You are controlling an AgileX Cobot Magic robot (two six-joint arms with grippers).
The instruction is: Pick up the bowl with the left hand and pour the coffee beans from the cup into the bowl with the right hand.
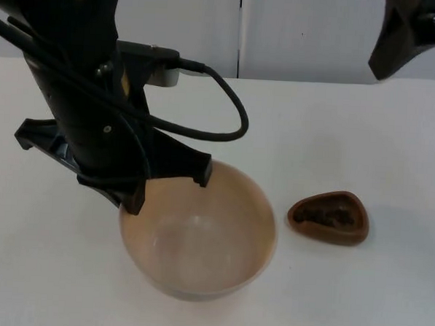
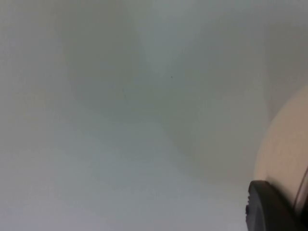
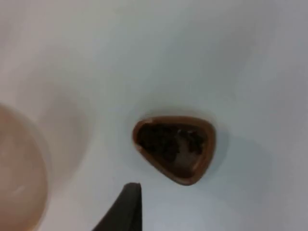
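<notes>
left arm: enters from the upper left of the top view and slopes down and forward across the counter. the left end effector sits at the far-left rim of the bowl. its two fingers are shut together at the rim's left edge. the jaws are closed; whether they clamp the rim cannot be told. in the left wrist view a black fingertip lies just beside the pale curved wall of the bowl, with bare counter beyond.

right arm: waits high at the upper right of the top view, well apart from both vessels. the right end effector shows as a dark shape against the grey partition wall; whether it is released or clenched cannot be told. in the right wrist view one black fingertip shows above the counter, looking down on the cup.

task objects: the bowl is tan, round and deep, upright on the counter at centre front, and its inside holds nothing. the cup is brown with a rounded triangular rim, stands upright to the right of the bowl, near but apart from it, and holds dark coffee beans. the edge of the bowl shows beside the cup in the right wrist view.

obstructions: the left arm's body covers the far-left part of the bowl's rim in the top view.
</notes>
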